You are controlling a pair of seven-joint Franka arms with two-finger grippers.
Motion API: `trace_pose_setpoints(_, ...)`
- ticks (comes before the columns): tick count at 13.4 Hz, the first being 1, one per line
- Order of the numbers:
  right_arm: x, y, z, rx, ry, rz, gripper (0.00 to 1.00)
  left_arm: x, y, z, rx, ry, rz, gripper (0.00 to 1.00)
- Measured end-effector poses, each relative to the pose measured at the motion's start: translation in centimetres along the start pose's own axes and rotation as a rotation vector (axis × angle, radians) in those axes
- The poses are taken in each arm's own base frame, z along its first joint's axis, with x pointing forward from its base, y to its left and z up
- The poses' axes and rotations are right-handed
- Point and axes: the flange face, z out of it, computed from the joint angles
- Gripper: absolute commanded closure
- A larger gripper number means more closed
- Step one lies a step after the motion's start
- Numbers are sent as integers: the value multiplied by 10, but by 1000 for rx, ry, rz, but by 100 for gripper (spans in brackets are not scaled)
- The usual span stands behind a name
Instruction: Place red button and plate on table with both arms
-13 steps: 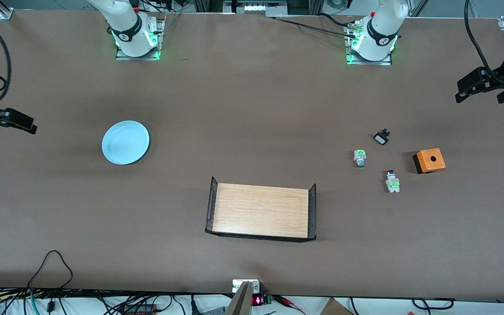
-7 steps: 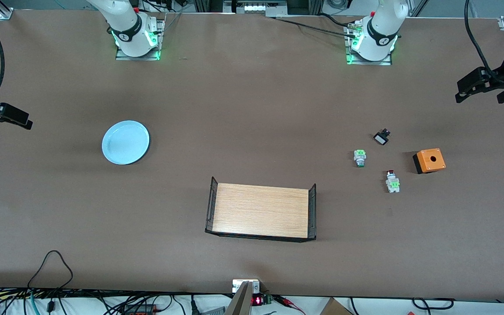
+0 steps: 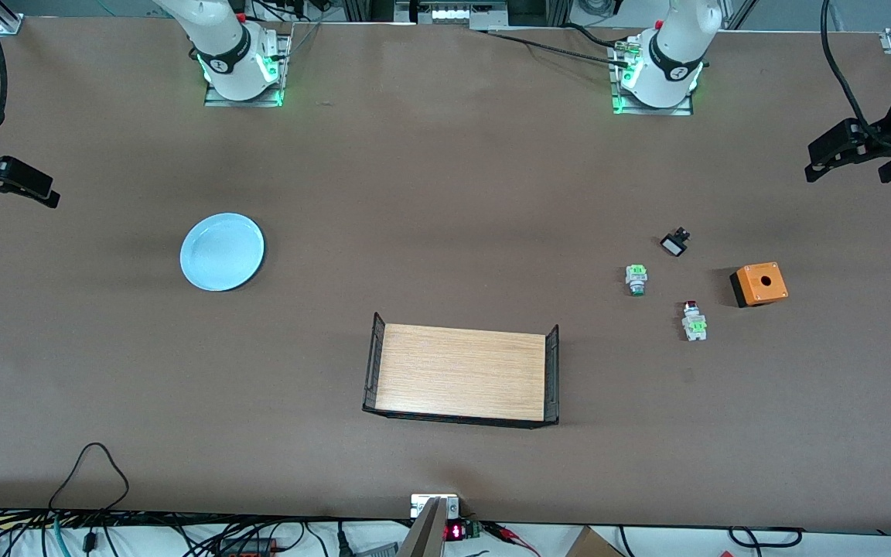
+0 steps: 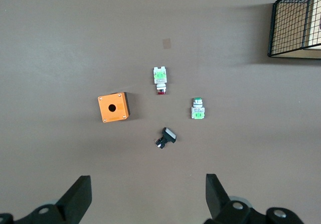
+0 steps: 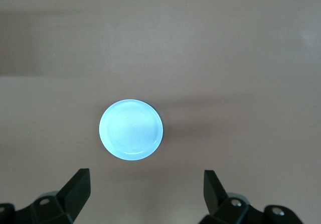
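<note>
- The left arm's black two-finger gripper (image 4: 145, 199) hangs high in the air over the left arm's end of the table, its fingers spread wide and holding nothing; in the front view it shows at the edge of the picture (image 3: 828, 158).
- Below it on the large matte brown tabletop (image 3: 445, 193) lies a loose group of four small parts, none touching another.
- The small push-button switch with the dark red cap, silver-white body and bright green block end (image 4: 160, 79) lies on its side on the bare tabletop; in the front view (image 3: 694, 320) it is the part of the group nearest to the front camera.
- A similar switch with a green cap (image 3: 636, 279) lies beside it, toward the middle of the table.
- An orange box with a round hole in its top (image 3: 759, 283) stands near the red button, toward the left arm's end.
- A small black part with a white face (image 3: 674, 244) lies farther from the front camera than the two switches.
- The right arm's black gripper (image 5: 145, 196) hangs in the air over the right arm's end of the table (image 3: 8, 182), fingers likewise spread and empty.
- The round pale light-blue shallow plate with a raised rim (image 3: 222, 251) sits flat on the tabletop, well apart from the switches.
- A small light-wood tray with black wire ends (image 3: 461, 374) stands between plate and switches, nearer to the front camera than both.
</note>
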Motion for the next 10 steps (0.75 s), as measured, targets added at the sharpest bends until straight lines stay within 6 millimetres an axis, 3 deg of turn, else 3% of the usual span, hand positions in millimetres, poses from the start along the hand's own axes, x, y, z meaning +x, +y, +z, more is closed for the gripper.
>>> trace_pose_setpoints(10, 1, -6, 2, -1, -7, -13, 0, 0, 9, 0, 1, -2, -17, 0)
